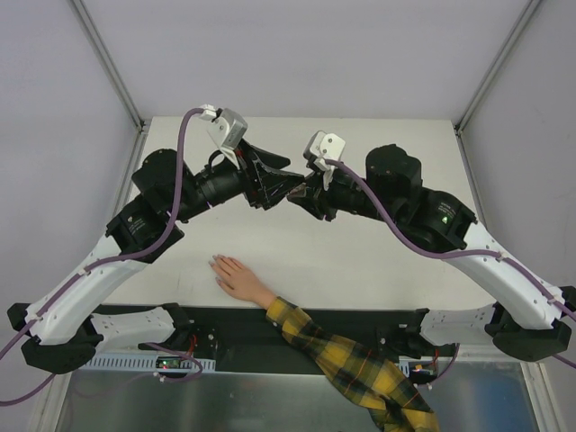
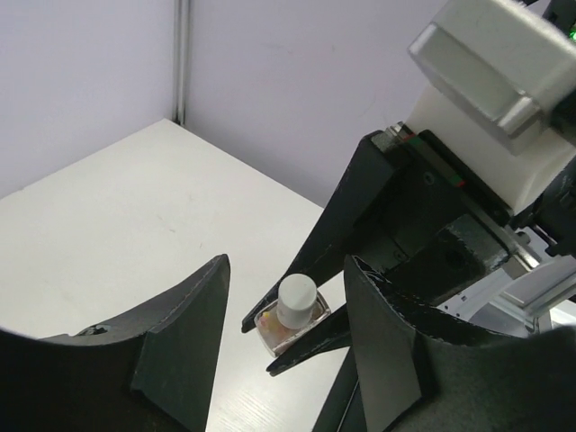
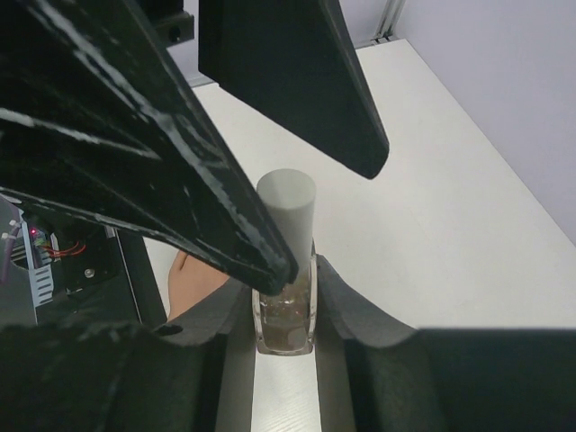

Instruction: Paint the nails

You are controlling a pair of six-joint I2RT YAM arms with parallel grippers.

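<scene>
Right tool clamps polish bottle; nails well apart, nearer and leftward.

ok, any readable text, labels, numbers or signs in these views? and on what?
No readable text in any view.
Nail polish bottle in the right gripper: no label shows on the cap or the glass.
Grey camera box: plain, no markings visible.
Circuit boards at the near edge: any print is too small to read.

Sleeve yellow-dark plaid; bottle brownish, cap white.
</scene>
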